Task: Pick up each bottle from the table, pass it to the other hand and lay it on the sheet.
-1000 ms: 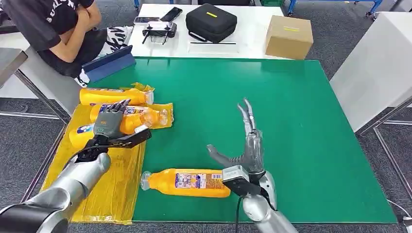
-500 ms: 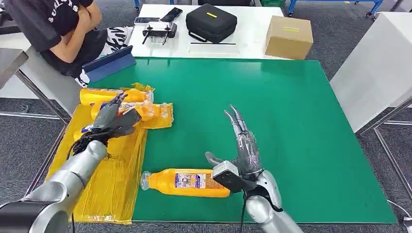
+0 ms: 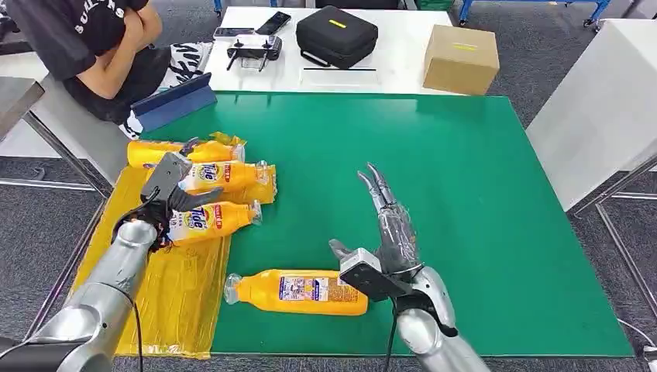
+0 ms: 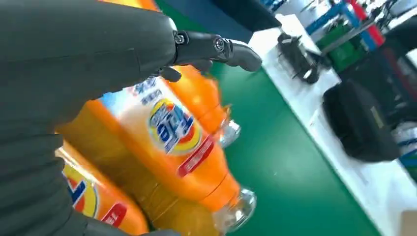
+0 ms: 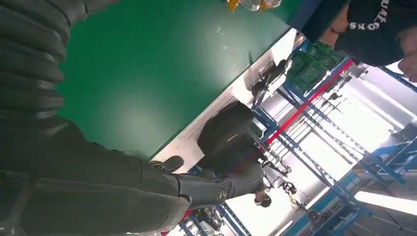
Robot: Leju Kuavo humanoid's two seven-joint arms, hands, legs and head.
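On the green tabletop (image 3: 465, 194) we judge the step in hand to be picking up the last orange detergent bottle (image 3: 298, 291), which lies on its side near the front edge, its cap close to the yellow sheet (image 3: 174, 306) that already carries 3 bottles. To do it well, we would lower the right robot hand (image 3: 385, 236), now spread and empty just beside the bottle's base, around the labelled middle. The left robot hand (image 3: 166, 186) hovers empty over the laid bottles. The left wrist view shows a Tide label (image 4: 177, 129) up close; the head view gives the whole layout
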